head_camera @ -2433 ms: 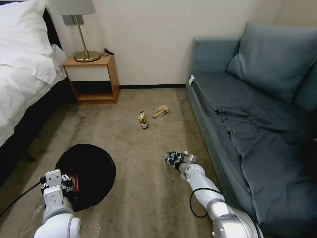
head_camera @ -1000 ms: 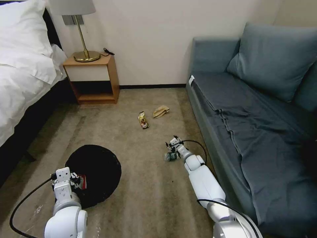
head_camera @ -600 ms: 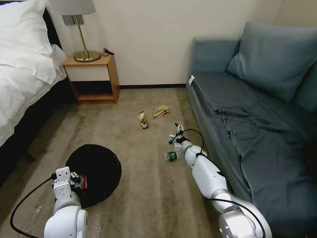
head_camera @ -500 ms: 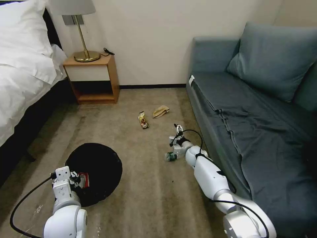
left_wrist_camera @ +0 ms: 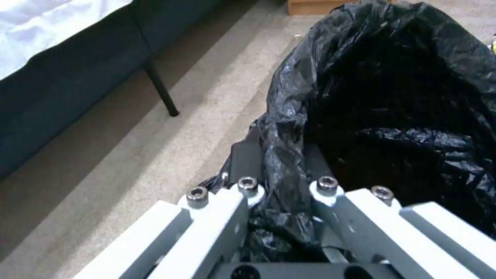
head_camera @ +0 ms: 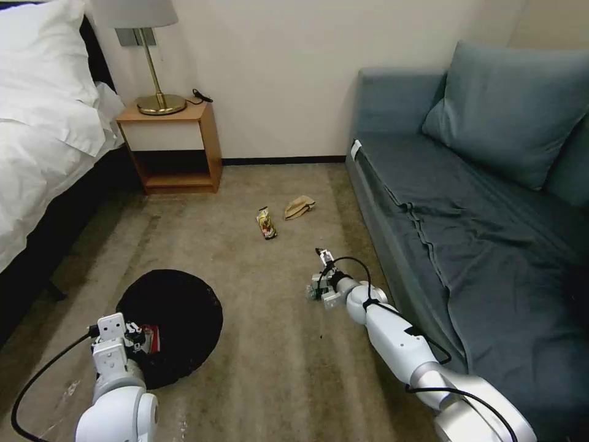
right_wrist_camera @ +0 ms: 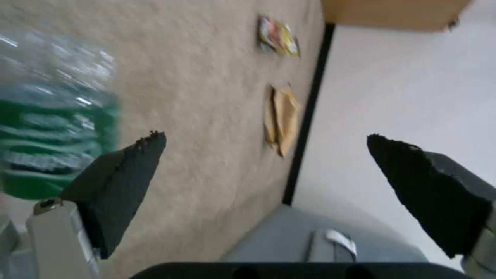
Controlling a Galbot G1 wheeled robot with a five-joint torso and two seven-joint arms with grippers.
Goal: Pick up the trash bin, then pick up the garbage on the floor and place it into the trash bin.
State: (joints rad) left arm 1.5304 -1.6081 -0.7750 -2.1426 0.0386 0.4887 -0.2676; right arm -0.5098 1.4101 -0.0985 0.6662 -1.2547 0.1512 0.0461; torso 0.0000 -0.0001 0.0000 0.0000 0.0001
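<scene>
The left pincer is clamped on the near rim of the trash bin, its two fingers pinching a fold of the crinkly black bag between them. In the head view the left pincer sits at the bin's near-left edge, low over the carpet near the bed's foot. A bit of red-and-white wrapper shows just beside that pincer at the bin's rim.

The right pincer is stretched out low over the carpet, close to the front edge of the sofa. Its fingers are spread wide and hold nothing. The clear bottle with the green label lies on the carpet just outside one finger, not between the two; whether the finger touches it I cannot tell. In the head view the bottle is mostly hidden at the pincer's tip.

Farther along the carpet toward the wall lie the brown-gold snack wrapper and, just beside it, the crumpled tan paper, both well apart from the bin. They also show between the right pincer's spread fingers: the snack wrapper farther off, the tan paper nearer the dark baseboard. A nightstand with a lamp stands against the wall beside the bed.
</scene>
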